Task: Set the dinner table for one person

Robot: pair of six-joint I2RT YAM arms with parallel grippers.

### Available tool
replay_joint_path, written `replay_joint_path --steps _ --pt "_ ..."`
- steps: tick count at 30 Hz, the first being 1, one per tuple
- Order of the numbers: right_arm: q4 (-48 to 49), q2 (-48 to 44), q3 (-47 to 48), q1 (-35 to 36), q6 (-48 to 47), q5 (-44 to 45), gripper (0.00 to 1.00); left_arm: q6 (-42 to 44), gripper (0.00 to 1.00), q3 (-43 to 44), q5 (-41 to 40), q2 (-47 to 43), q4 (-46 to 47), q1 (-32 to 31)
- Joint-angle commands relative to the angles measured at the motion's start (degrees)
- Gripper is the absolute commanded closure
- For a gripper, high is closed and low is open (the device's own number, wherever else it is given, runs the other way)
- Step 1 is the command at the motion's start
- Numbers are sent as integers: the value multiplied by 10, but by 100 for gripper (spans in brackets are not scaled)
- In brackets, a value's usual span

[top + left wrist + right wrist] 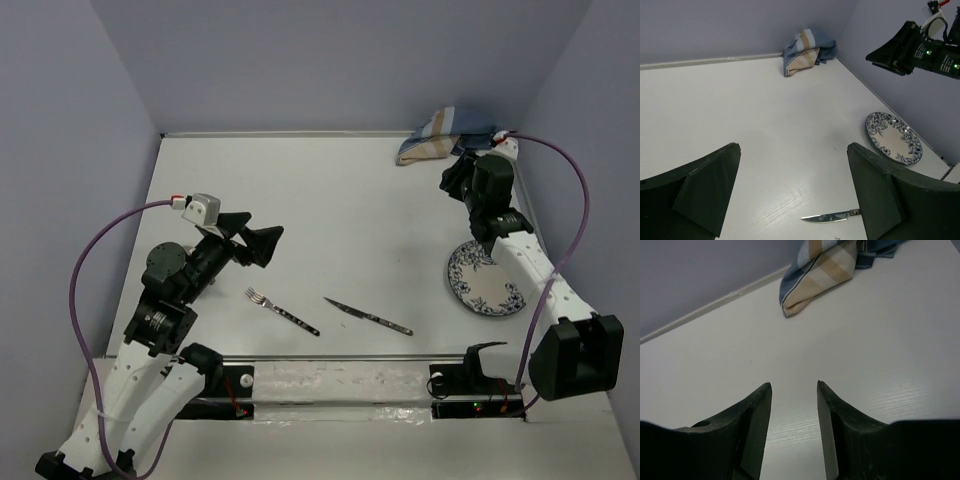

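Note:
The white dinner table [330, 200] carries a blue-patterned plate [485, 282] at the right, a fork [283, 311] and a knife [368, 316] near the front. My left gripper [266, 243] hovers open and empty above the table, just beyond the fork's far end. In the left wrist view [792, 150] its jaws stand wide apart, with the knife [830, 217] and plate [893, 137] beyond. My right gripper [453, 181] is open and empty, between the plate and the cloth. Its jaws are parted over bare table in the right wrist view [794, 385].
A crumpled blue-and-tan cloth placemat [445, 135] lies in the far right corner, also seen from the left wrist [807, 50] and right wrist [825, 270]. Purple-grey walls close the table on three sides. The right arm [912, 47] hangs above the plate.

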Motion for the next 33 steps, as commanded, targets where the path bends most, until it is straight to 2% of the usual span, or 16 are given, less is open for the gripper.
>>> replay_joint_path --steps 1,9,13,17,20,28,33 --pt "56 54 50 2 11 44 51 18 1 -19 3 -3 -3 -1" --pt "91 232 158 -3 10 111 50 11 1 -29 -8 -8 10 6" --pt "104 320 227 -21 32 104 47 12 1 -36 -15 -13 15 7" --pt "106 412 316 -33 51 87 39 12 1 -35 -19 -2 13 8" --pt "105 498 410 -39 64 77 37 11 1 -35 -25 14 14 10" --pt "91 625 551 -57 81 62 30 11 1 -34 -30 38 18 31" --pt "46 724 690 -62 71 56 27 12 1 -35 -30 46 21 45"
